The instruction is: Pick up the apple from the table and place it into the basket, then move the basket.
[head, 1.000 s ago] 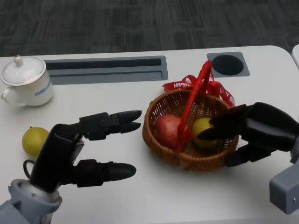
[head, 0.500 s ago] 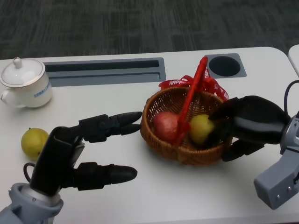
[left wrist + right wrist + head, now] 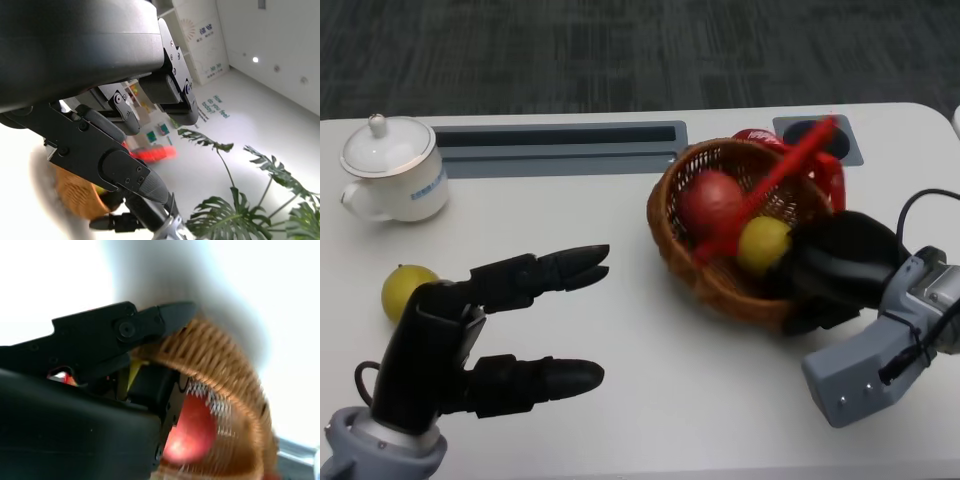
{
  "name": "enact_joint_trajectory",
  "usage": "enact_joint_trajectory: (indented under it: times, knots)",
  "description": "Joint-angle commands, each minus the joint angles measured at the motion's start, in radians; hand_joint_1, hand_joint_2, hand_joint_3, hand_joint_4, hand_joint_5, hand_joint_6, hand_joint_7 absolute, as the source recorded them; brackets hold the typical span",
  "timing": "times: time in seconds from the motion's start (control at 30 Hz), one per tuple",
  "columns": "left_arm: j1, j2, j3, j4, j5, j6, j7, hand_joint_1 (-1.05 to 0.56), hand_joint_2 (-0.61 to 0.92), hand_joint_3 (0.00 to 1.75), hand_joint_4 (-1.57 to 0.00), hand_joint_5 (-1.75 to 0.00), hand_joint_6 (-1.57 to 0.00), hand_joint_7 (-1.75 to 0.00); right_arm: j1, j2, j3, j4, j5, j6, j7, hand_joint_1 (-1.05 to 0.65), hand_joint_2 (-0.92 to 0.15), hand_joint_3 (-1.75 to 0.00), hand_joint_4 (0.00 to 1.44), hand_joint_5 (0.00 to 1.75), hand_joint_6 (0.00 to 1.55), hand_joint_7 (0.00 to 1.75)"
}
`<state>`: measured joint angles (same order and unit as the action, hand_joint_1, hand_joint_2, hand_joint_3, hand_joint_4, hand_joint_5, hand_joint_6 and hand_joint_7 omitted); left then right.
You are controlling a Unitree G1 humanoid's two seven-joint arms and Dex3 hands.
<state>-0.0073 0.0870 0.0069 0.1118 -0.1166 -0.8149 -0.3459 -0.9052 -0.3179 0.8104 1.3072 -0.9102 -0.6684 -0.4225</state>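
The wicker basket (image 3: 720, 285) with a red handle (image 3: 775, 180) is tipped towards the right, its mouth facing me. Inside lie a red apple (image 3: 710, 200) and a yellow-green apple (image 3: 763, 243). My right hand (image 3: 840, 270) grips the basket's near right rim, fingers inside and thumb outside. The right wrist view shows those fingers (image 3: 115, 335) clamped over the woven rim (image 3: 225, 360), with the red apple (image 3: 192, 432) blurred behind. My left hand (image 3: 490, 330) hovers left of the basket, fingers apart and holding nothing. In the left wrist view the basket (image 3: 75, 192) is a blurred orange patch.
A yellow fruit (image 3: 408, 290) lies on the table by my left hand. A white lidded cup (image 3: 392, 168) stands at the back left. A grey recessed slot (image 3: 560, 145) and a round hole (image 3: 815, 135) run along the table's far side.
The right hand has closed on the rim and tipped the basket, shifting it right and back; the handle now leans right. The view shifted slightly. The left hand stays spread.
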Motion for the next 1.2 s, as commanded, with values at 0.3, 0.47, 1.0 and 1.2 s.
enact_joint_trajectory:
  times: [0.3,0.47,1.0,1.2]
  knots:
    - [0.028,0.001,0.009,0.0,0.001,-0.028,0.032,-0.49,0.72,0.0,-0.96,-0.05,-0.82,0.0,0.042,0.006,0.007,0.058,-0.009,0.106,0.111,-0.33,-0.92,-0.05,0.79,1.33,1.13,0.01]
    - [0.046,0.002,0.011,-0.002,0.0,-0.055,0.035,-0.49,0.73,0.01,-0.96,-0.05,-0.82,0.0,0.042,0.012,0.0,0.075,0.0,0.194,0.138,-0.36,-0.92,-0.07,0.81,1.19,1.11,0.0]
    - [0.097,0.008,0.011,0.013,-0.022,-0.14,0.031,-0.45,0.72,0.0,-0.99,-0.04,-0.85,-0.01,-0.062,0.038,-0.1,0.098,0.065,0.396,0.25,-0.35,-0.92,-0.09,1.05,0.2,0.99,0.01]
    - [0.177,0.001,0.029,-0.008,0.007,-0.194,0.048,-0.51,0.73,0.0,-1.01,-0.04,-0.88,-0.02,-0.079,0.043,-0.154,0.1,0.092,0.424,0.276,-0.35,-0.92,-0.05,1.05,0.06,0.98,0.01]
